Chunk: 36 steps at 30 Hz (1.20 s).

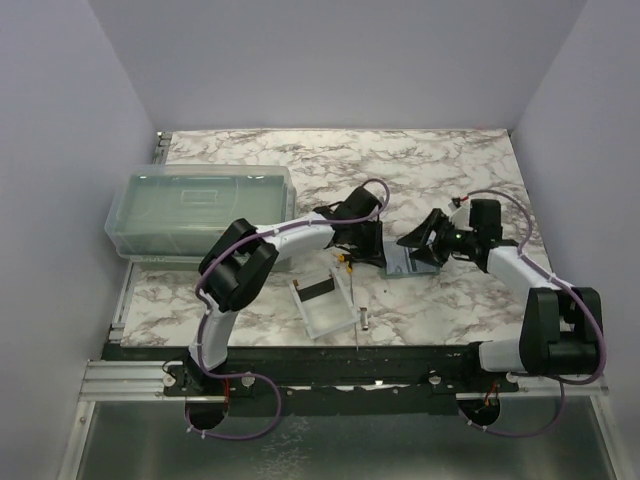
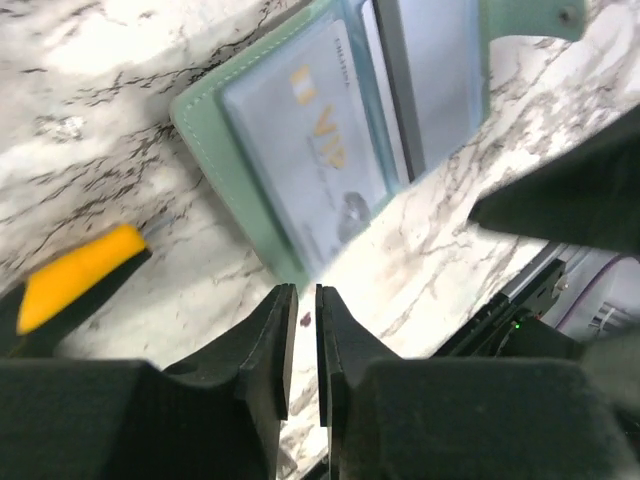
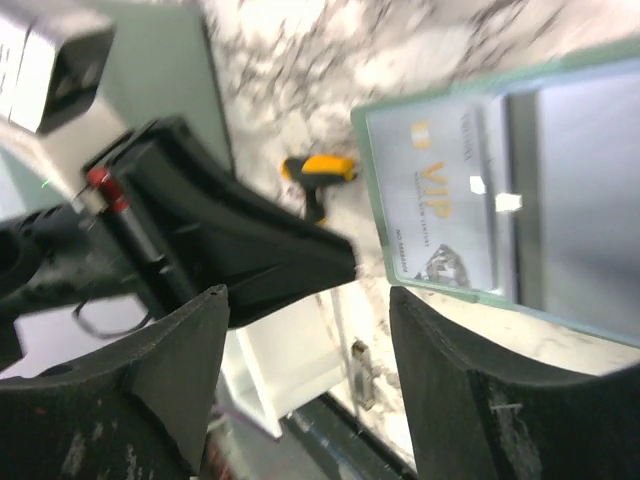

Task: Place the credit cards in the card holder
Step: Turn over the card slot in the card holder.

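Note:
The card holder [image 2: 228, 165] lies open on the marble, sage green outside and pale blue inside. A credit card [image 2: 312, 150] with gold VIP lettering sits in its left sleeve. Just short of the holder's near edge, my left gripper [image 2: 305, 300] has a narrow gap between its jaws and nothing in it. The top view shows the holder [image 1: 400, 266] between my left gripper [image 1: 372, 255] and my right gripper [image 1: 420, 245]. My right gripper [image 3: 310, 295] is open wide and empty, beside the holder [image 3: 362, 180] and its card [image 3: 440, 190]. A black card [image 1: 318, 289] lies in the clear tray [image 1: 330, 320].
An orange-handled black tool [image 1: 345, 262] lies left of the holder, close under my left gripper. A large translucent lidded box [image 1: 200, 210] stands at the left. A small metal piece [image 1: 365, 320] lies right of the tray, near the front edge.

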Tool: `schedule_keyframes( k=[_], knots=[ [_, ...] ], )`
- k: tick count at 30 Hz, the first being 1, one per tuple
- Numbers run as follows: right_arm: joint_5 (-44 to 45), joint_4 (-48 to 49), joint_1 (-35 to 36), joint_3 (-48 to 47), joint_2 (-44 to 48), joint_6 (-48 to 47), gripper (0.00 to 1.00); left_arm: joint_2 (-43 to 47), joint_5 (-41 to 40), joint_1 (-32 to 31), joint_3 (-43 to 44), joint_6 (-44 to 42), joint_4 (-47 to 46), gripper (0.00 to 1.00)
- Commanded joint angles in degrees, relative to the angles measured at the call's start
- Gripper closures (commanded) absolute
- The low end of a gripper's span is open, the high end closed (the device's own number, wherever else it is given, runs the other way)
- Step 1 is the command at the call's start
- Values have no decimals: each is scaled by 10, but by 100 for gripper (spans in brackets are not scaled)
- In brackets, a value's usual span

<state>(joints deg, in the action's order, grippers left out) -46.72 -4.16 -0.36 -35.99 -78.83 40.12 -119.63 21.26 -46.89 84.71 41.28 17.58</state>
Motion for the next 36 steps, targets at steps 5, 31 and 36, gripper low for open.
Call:
schedule_keyframes(
  k=[5,31,36],
  knots=[
    [198,-165,-48,-81,15,-120,31,54,6,5,28,-2,14,77],
    [172,-73,-49,-37,-67,-130,35,-165,27,-17,179,1,14,89],
    [122,-54,-48,-24,-58,-114,36,-166,28,-17,179,0,14,89]
  ],
)
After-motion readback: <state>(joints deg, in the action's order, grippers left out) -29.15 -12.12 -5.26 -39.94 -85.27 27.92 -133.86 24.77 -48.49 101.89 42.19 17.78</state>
